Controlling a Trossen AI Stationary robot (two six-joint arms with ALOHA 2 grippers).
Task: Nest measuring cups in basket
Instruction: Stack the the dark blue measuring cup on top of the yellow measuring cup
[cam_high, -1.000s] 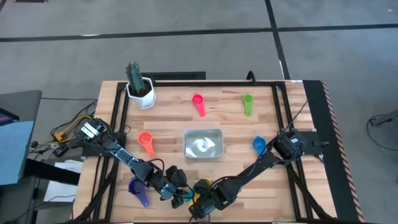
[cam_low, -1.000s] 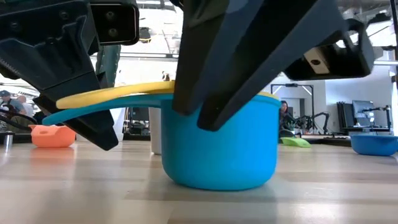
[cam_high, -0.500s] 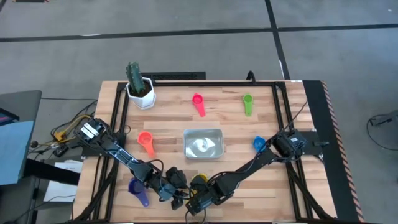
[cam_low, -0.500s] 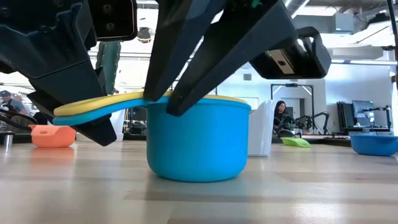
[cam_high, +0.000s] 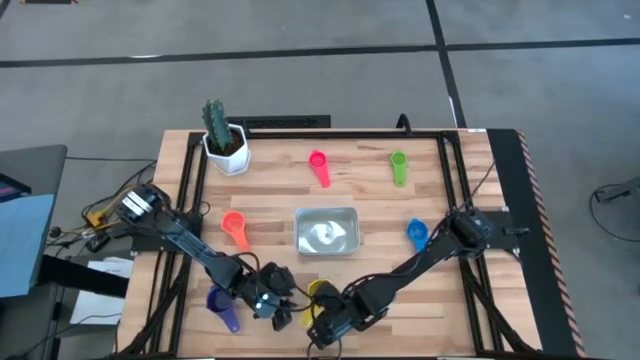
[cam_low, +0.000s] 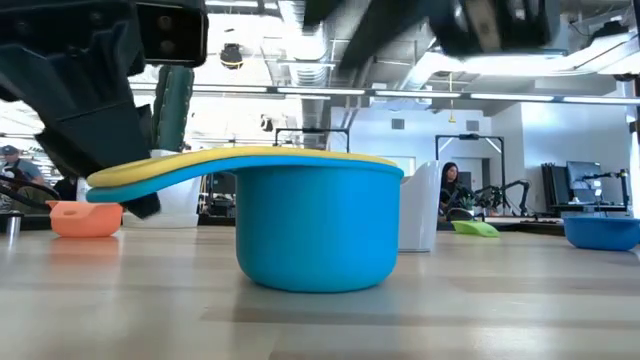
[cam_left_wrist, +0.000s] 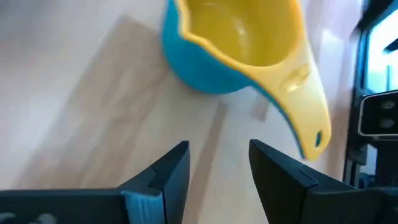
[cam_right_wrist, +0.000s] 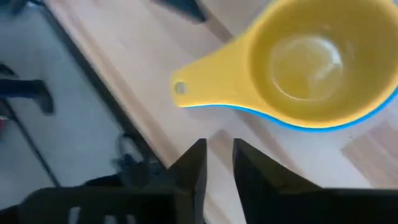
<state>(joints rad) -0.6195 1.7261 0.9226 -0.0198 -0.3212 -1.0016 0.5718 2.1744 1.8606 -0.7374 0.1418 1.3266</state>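
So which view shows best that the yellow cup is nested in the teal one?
The right wrist view: it looks down into the yellow cup, with the teal cup a thin rim around it. The left wrist view shows the same, tilted. The low view shows only stacked rims and handles. The high view shows a small yellow spot.

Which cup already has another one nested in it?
The teal cup at the table's near edge: the yellow cup sits inside it. All the others lie singly.
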